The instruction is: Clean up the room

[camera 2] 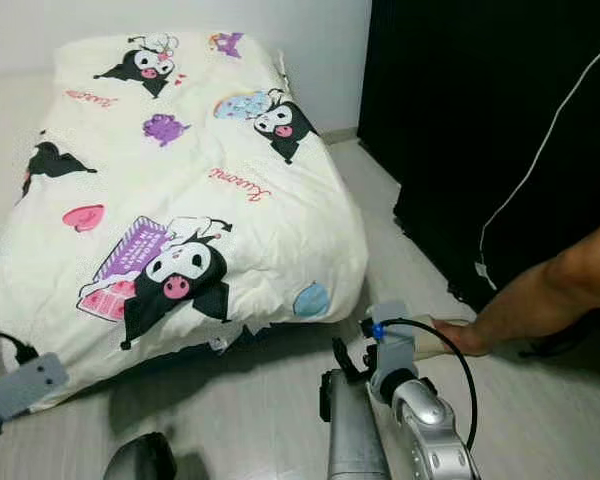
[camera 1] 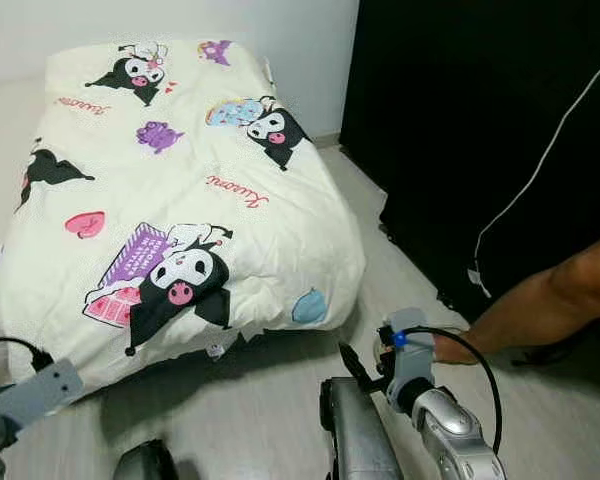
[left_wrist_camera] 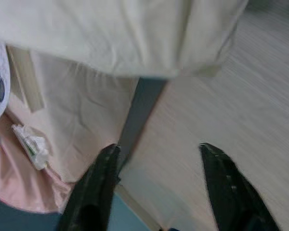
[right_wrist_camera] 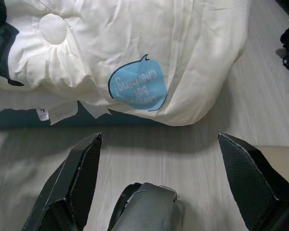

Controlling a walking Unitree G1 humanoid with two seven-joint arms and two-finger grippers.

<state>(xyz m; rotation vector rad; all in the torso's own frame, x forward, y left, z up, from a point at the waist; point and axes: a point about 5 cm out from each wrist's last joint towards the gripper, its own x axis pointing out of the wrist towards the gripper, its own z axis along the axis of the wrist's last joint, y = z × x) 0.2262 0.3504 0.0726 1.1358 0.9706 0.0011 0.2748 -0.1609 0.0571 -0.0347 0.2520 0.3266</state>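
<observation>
Spread wide and holding nothing: right gripper [right_wrist_camera: 159, 183], low over bare floor [right_wrist_camera: 192, 149] just near of the bed's foot corner, where a cream quilt [camera 1: 180, 170] with cartoon prints and a blue speech-bubble patch [right_wrist_camera: 137, 87] droops over the edge. Likewise apart and empty: left gripper [left_wrist_camera: 159, 187], down at the bed's near left side, pointing at pale sheet folds, a dark bed leg [left_wrist_camera: 142, 115] and a small crumpled wrapper [left_wrist_camera: 32, 144] lying on pink fabric under the overhang. On the right, a person's leg on the floor beside a black curtain [camera 1: 480, 130], foot just beside the right wrist. Probably an early, searching stage of tidying: nothing picked up yet. Likely next need: settling on one loose item, perhaps that wrapper, lowering the left fingers around it, and keeping clear of the person's foot. No bin, basket or box anywhere to receive rubbish, so nothing to report inside any.
</observation>
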